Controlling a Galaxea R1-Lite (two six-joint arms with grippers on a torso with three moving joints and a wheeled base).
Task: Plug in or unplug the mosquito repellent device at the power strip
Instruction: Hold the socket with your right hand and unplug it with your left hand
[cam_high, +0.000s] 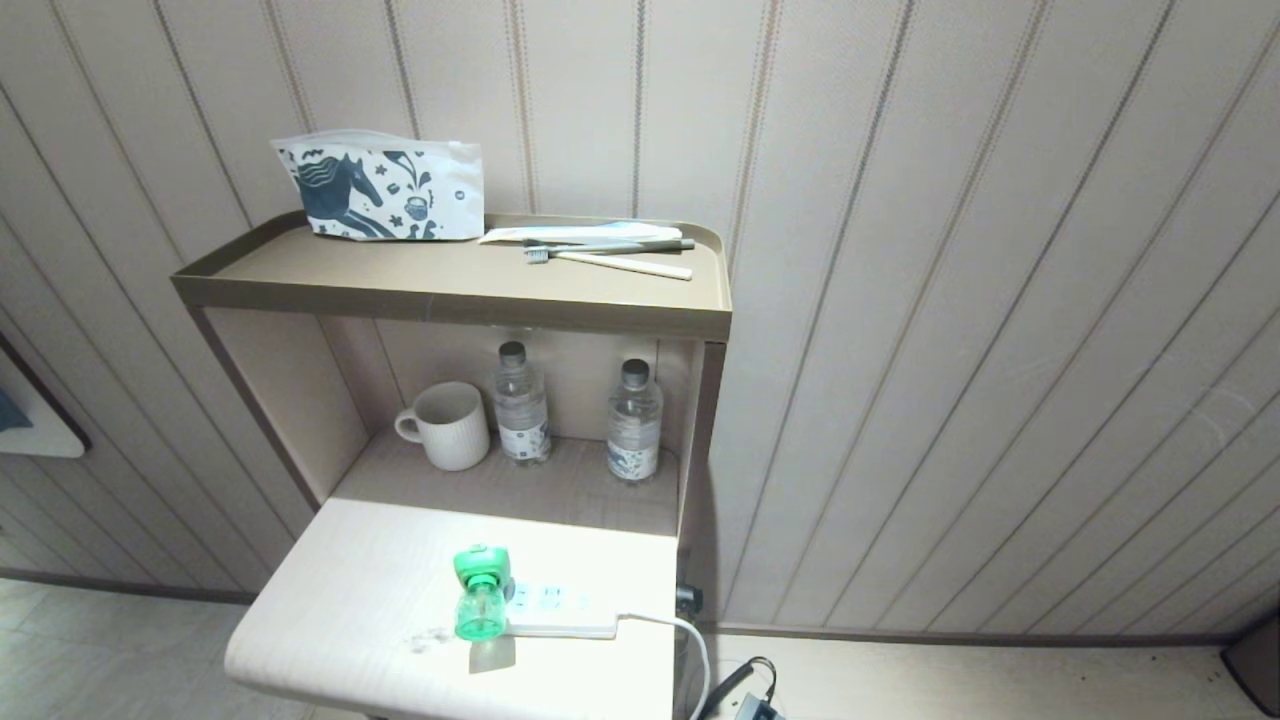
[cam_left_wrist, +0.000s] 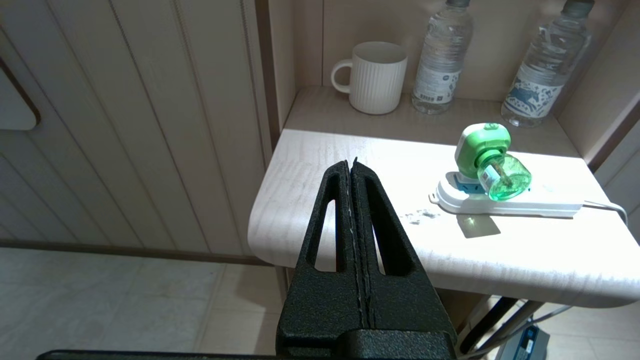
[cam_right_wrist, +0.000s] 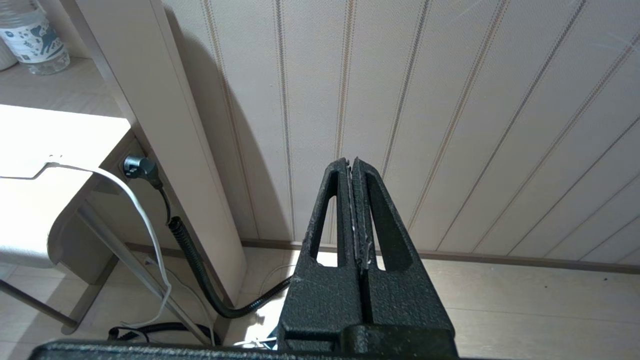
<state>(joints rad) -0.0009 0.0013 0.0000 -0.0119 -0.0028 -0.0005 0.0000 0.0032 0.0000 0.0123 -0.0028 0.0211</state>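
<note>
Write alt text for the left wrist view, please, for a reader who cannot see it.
The shut left gripper hangs short of a pale table where the green mosquito repellent device sits plugged into the white power strip.

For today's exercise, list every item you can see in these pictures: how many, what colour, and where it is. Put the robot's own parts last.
mosquito repellent device: 1, green and white, plugged into the strip's end
power strip: 1, white, on the pale tabletop
mug: 1, white, lower shelf
water bottles: 2, clear, lower shelf beside the mug
pouch: 1, white with dark print, top shelf
toothbrushes: 2, grey and cream, top shelf
left gripper: 1, black, shut, short of the table
right gripper: 1, black, shut, facing the wall
</note>
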